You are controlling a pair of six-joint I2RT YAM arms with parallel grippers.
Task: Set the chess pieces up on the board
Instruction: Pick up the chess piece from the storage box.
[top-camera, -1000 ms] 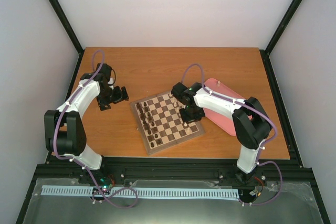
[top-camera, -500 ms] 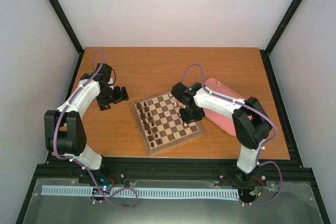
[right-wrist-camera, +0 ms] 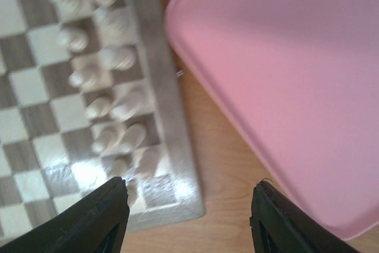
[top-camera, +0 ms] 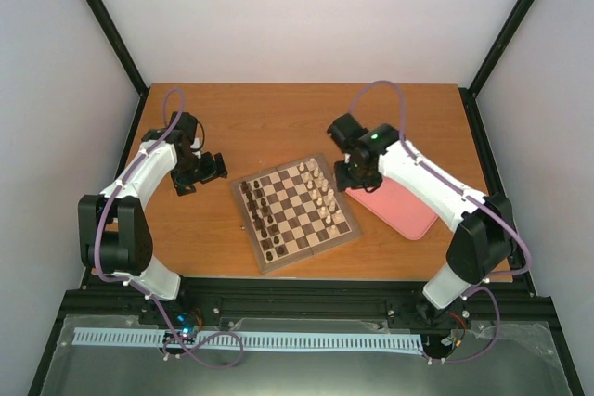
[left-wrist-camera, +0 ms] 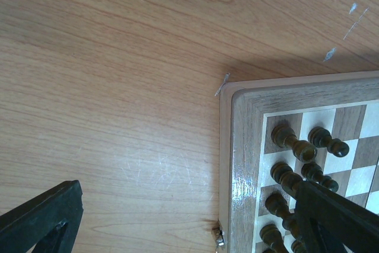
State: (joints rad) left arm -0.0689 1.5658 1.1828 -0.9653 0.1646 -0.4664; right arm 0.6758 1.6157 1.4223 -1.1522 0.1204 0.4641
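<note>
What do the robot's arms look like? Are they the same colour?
Yes, they match. The left arm and right arm have white shells with chunky black joints. A purple cable loops along each one. A tiny green light glows on the right arm. The fingers are black.

Pink tray stands just right of board.

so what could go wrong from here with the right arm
The open right gripper hangs over the board's edge, beside the two packed rows of pale pieces; a low sweep could topple them. The pink tray lies close alongside, so a finger might catch its rim.
</note>
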